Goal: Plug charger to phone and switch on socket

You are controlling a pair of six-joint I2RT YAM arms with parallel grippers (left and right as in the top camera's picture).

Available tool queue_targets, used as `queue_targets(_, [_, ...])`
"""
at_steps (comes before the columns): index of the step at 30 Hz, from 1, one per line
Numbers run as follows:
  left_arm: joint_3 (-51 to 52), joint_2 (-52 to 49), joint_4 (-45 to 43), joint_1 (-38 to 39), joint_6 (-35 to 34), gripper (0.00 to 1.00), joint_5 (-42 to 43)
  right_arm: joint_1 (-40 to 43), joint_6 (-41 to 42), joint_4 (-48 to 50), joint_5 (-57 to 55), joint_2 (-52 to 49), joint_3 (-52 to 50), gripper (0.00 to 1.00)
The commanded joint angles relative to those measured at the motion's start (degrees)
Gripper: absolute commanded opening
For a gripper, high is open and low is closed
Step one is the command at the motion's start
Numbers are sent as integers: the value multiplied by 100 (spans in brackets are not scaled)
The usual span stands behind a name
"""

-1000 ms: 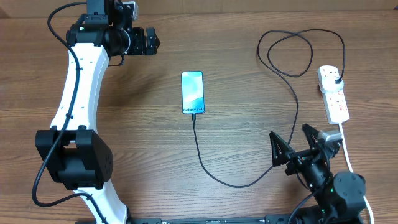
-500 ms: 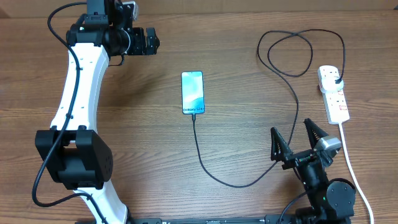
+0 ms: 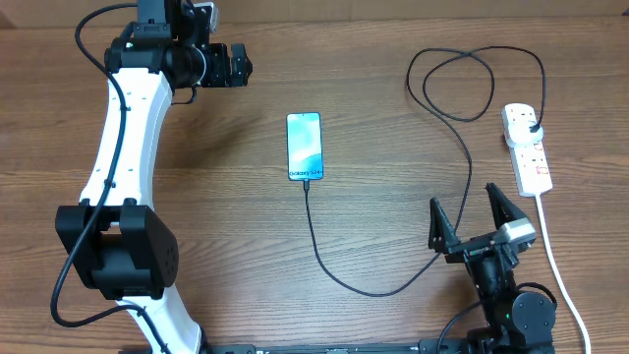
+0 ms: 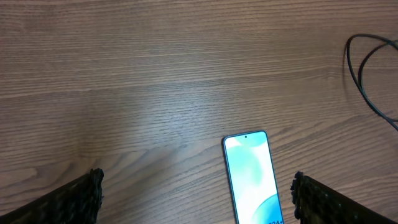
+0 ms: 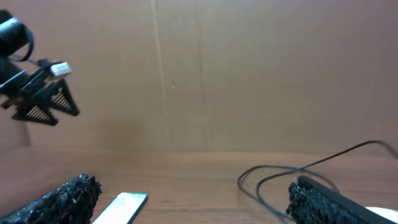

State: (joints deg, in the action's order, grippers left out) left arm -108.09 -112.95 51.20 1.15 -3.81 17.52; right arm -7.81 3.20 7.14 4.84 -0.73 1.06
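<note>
- My right gripper [image 3: 462, 197] has changed pose over the last second. It has swung from a slanted attitude to a squarer one and has shifted slightly toward the far side of the table [image 3: 393, 79].
- That move uncovers more of the strip's white cord [image 3: 552, 251].
- Right gripper state: jaws spread fully wide, nothing between them.
- My left gripper [image 3: 234, 65] has not moved. It hangs at the far left of the table, well apart from the phone [image 3: 305, 147], with its jaws fully spread and nothing held.
- The phone lies flat at mid-table with its screen lit. It has not shifted.
- The black charger cable [image 3: 311, 221] meets the phone's near end and appears to be seated there. It curves past my right gripper and loops up to a black plug [image 3: 531, 124] sitting in the far end of the power strip.
- Cable, plug and strip are where they were.
- Judgement: the plugging step looks complete.
- The position of the red switches [image 3: 537, 149] is too small to read, so I cannot confirm that the strip is switched on.
</note>
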Motion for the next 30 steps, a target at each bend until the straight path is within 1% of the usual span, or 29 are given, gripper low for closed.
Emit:
queue_targets(1, [13,-31,-9,37,149,100,-13,118,-48,-22,-181,59,-61,100])
queue_targets(3, [13,-31,-7,37,149,100,-13,181,-48,-195,-179,59,-61,100])
queue_targets(9, [13,-31,-9,37,149,100,-13,321,-46,-1224,-210,59,-61,100])
queue_targets(13, [13,-31,-9,37,149,100,-13,317,-205,-1207,-289,57,-59,100])
queue_targets(30, [13,-31,-9,37,151,100,-13,306,-111,-1196,-284,57,-59,100])
